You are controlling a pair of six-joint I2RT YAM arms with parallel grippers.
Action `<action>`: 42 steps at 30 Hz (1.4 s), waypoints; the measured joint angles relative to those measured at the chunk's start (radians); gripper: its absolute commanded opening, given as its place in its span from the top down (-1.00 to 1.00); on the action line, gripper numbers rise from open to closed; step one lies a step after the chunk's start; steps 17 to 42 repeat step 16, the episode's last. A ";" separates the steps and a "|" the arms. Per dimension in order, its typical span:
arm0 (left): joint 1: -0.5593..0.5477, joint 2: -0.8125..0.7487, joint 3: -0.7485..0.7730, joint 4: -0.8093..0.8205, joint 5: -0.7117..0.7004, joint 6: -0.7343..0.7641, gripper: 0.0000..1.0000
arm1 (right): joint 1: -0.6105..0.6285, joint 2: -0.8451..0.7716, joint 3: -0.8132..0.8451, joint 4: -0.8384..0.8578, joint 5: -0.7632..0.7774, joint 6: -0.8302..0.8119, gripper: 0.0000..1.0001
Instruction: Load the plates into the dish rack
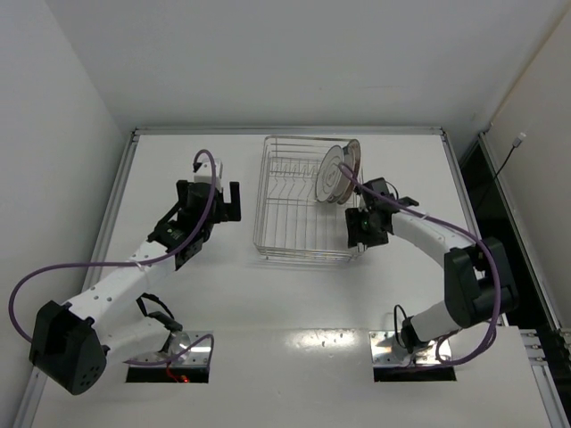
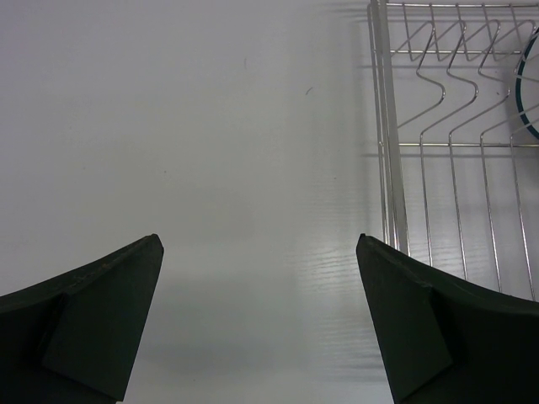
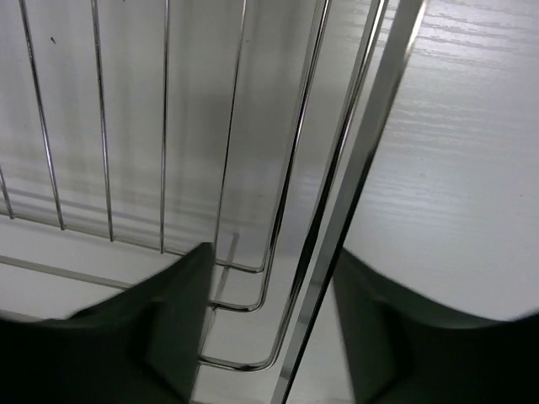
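The dish rack [image 1: 294,234] sits on the white table [image 1: 223,303] a little past the table's middle, toward 12 o'clock from the arm bases. The plates [image 1: 337,171] are already in it. They stand on edge close together among the upright tines at the rack's 1 o'clock corner, leaning slightly, and their upper edges rise above the rack's far right rim. From above their patterns are too small to make out. In the left wrist view only a sliver of one dark-rimmed edge shows at 3 o'clock. The left gripper [image 1: 234,203] is at the rack's 9 o'clock side, near it but not touching. Its fingers [image 2: 101,311] are spread wide over bare table with nothing between them. The right gripper [image 1: 357,230] is at the rack's 4 o'clock side, low against the right wall. In its wrist view the fingers [image 3: 168,328] are parted to a middling width and straddle the rack's chrome rim wire [image 3: 362,168], with one finger inside the basket and the other outside over the table. A gap shows on each side of the wire, so they grasp nothing.
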 measured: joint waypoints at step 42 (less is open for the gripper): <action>0.000 0.004 0.001 0.000 -0.001 0.000 -1.00 | 0.015 -0.270 0.189 -0.090 0.143 -0.023 -0.98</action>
